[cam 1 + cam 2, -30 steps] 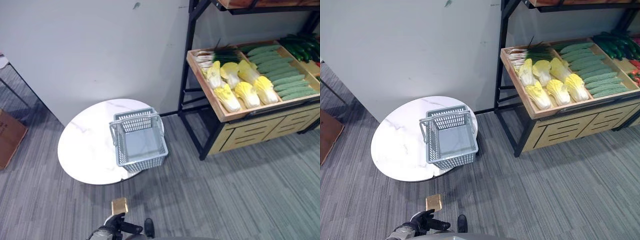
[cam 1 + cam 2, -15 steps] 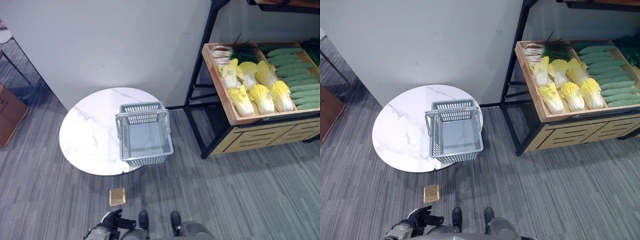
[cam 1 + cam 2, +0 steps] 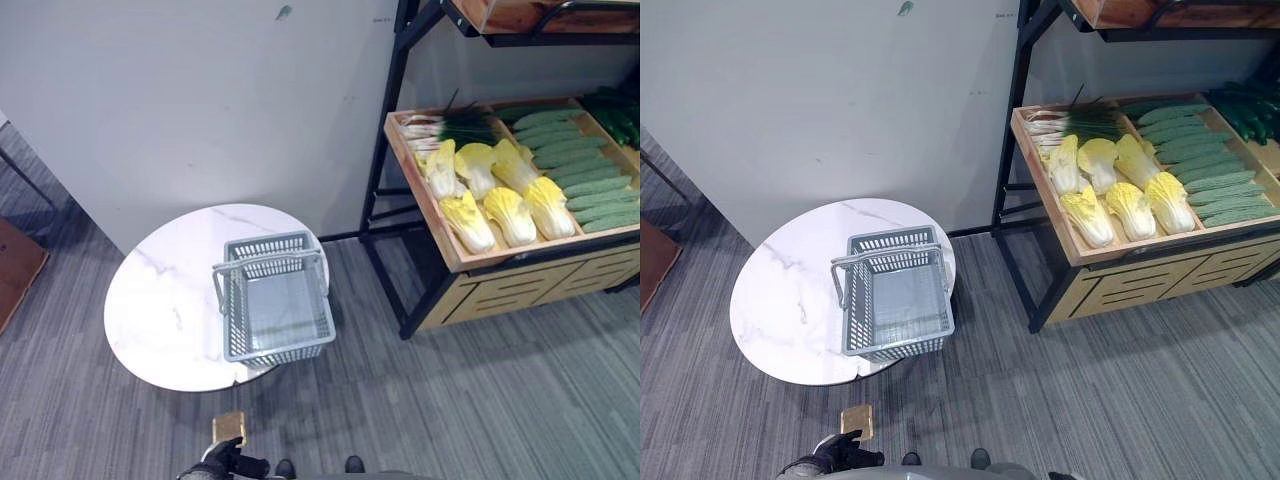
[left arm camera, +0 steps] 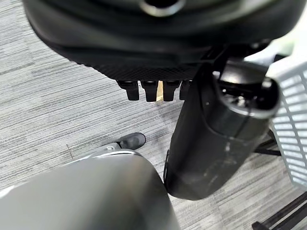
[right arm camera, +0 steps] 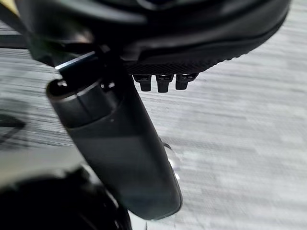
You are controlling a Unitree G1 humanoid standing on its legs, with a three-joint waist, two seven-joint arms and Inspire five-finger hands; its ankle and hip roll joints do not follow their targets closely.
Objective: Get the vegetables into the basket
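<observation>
Vegetables on rack, rightmost ones cut off

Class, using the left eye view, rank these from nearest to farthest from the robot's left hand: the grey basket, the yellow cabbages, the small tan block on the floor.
From the left hand:
1. Small tan block, on the carpet just beyond it.
2. Grey basket, on the round table.
3. Yellow cabbages, on the shelf, far right.

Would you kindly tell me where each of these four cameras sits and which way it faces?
Left eye view: on the head, looking down at the grey basket on the round table and the cabbages on the shelf; the left hand shows low.
Right eye view: on the head beside it, sharing that scene.
Left wrist view: on the left wrist, looking along the open hand at carpet and a basket corner.
Right wrist view: on the right wrist, looking along the open right hand at carpet.
</observation>
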